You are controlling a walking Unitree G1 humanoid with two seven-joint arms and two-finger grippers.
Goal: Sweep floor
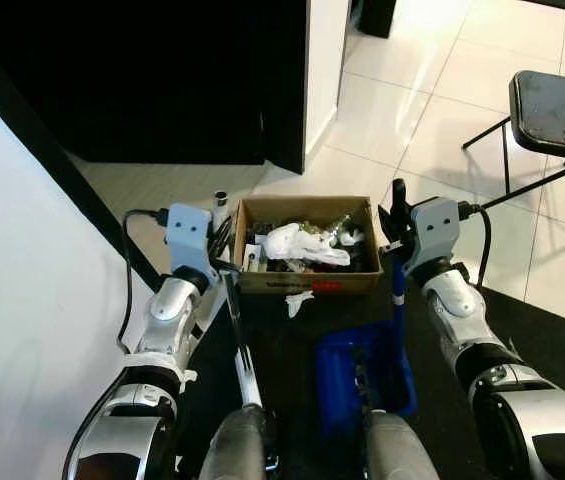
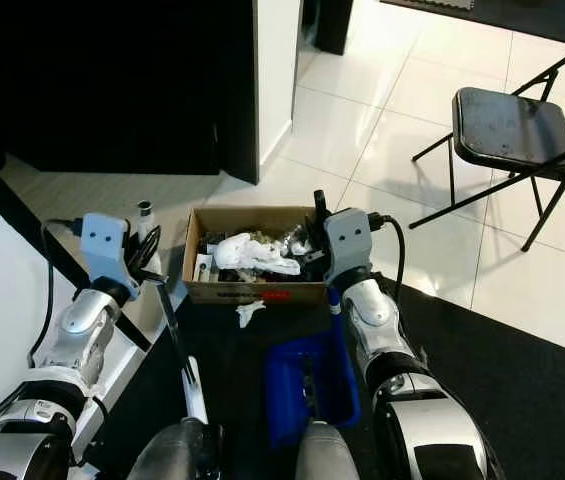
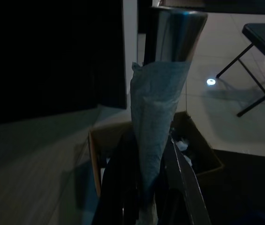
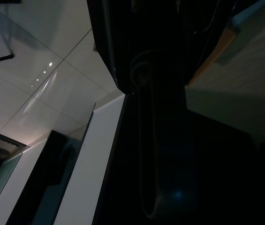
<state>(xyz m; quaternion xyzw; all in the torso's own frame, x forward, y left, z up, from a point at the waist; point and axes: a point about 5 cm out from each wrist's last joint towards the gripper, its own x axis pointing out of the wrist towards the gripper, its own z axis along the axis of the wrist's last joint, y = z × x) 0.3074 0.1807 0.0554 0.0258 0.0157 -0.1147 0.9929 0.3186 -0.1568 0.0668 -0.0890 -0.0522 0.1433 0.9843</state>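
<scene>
My left gripper is shut on the thin metal broom handle, which slants down between my knees. In the left wrist view black fingers sit on both sides of the handle's paper-wrapped part. My right gripper is shut on the upright blue handle of a blue dustpan standing on the black mat. Between the grippers stands a cardboard box holding crumpled white paper and other rubbish. A white paper scrap lies on the mat in front of the box.
A white wall runs close on the left. A black cabinet stands behind the box, with the top end of the metal broom handle near it. A black folding chair is at the back right on pale floor tiles.
</scene>
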